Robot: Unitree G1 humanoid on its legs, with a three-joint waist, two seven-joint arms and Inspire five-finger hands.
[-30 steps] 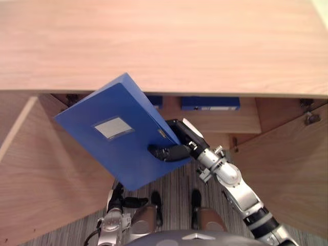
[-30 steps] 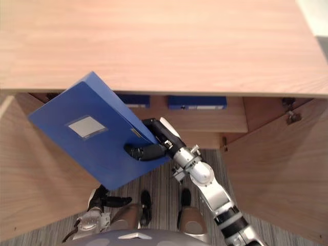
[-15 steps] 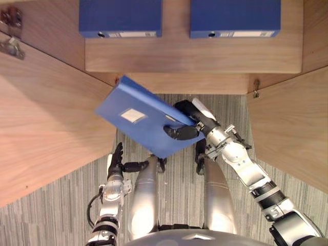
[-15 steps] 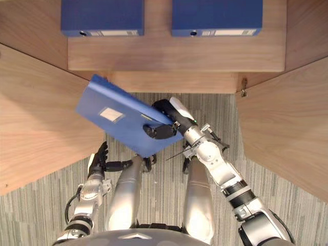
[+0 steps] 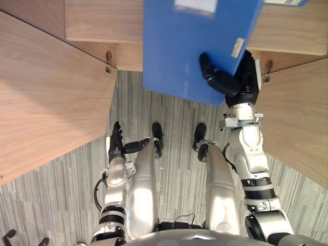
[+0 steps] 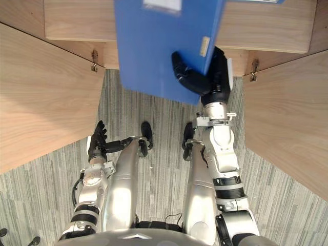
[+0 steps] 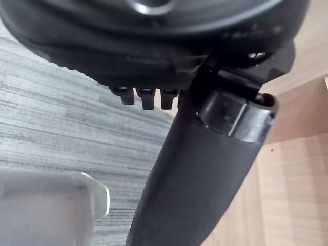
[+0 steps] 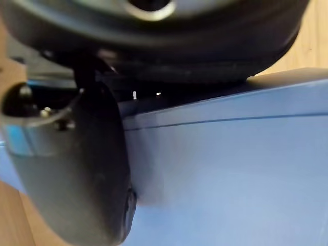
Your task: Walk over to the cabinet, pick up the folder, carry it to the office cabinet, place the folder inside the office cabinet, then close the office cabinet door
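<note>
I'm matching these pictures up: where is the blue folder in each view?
Left eye view: folder at top centre, right hand gripping its lower right edge.
Right eye view: top centre, same grip.
Right wrist view: blue face beside the hand.
Shared landmark: the right hand.

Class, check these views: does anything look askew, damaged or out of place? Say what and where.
Nothing is damaged or spilled. The blue folder, pinched near one corner by the right hand, sits slightly crooked against the cabinet shelf. The left door and right door stand open. The left hand hangs open at the side.
</note>
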